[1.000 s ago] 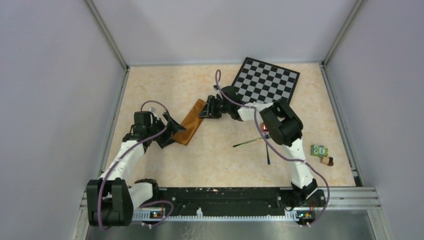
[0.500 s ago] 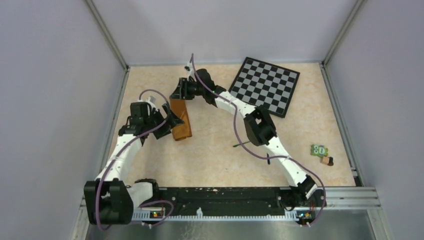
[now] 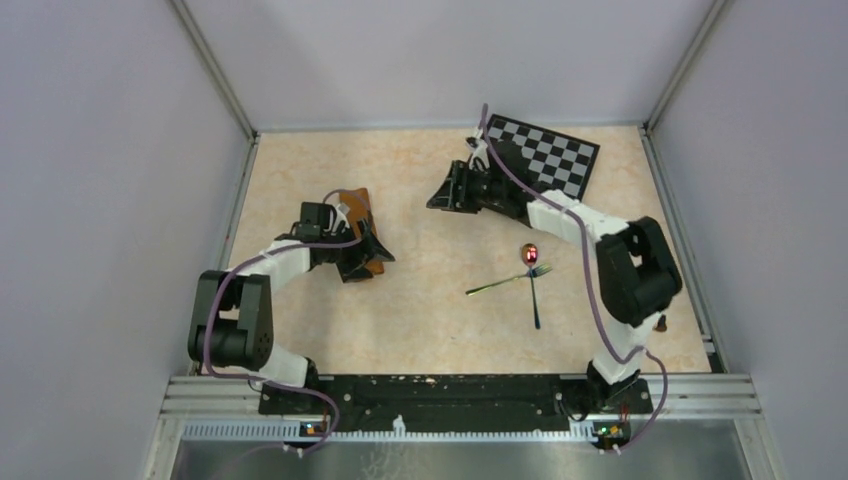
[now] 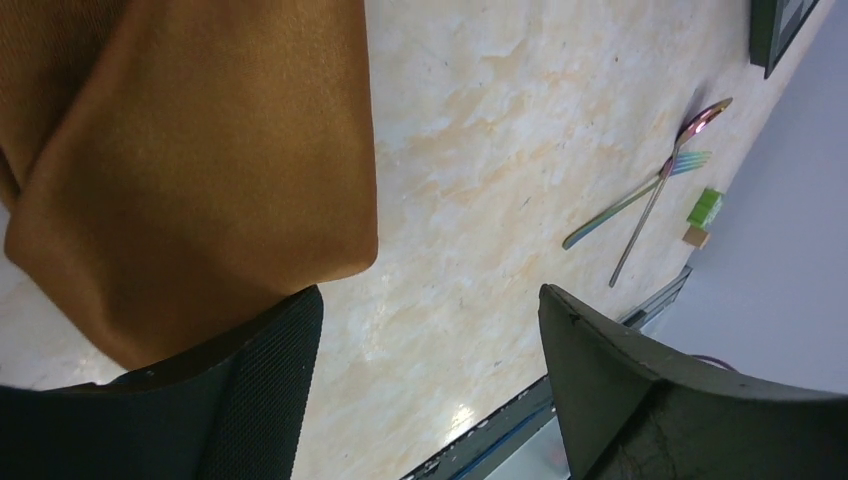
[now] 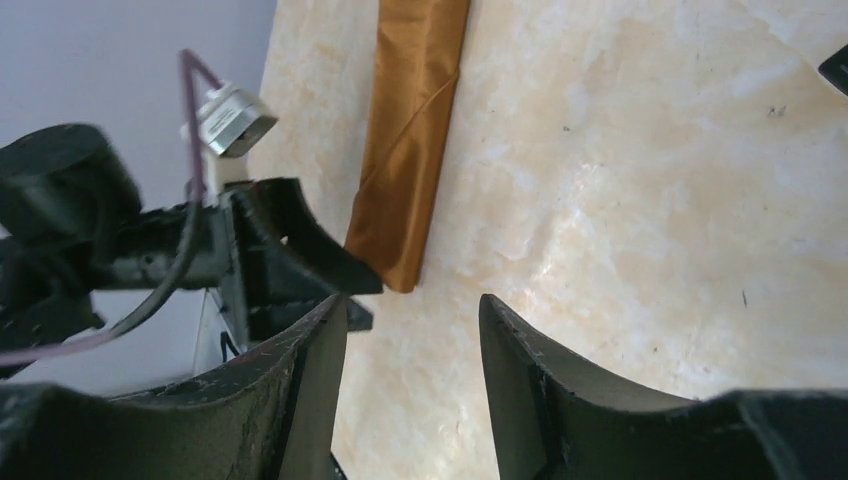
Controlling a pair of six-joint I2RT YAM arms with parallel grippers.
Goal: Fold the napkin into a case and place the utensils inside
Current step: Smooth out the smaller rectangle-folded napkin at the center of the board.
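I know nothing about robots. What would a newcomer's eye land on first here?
Probably the rust-brown napkin, folded into a narrow strip at the left of the table, beside the left arm's open end effector. Next, the black-and-grey checkered board at the far right, and the spoon with its shiny reddish bowl crossing a thin fork right of centre.
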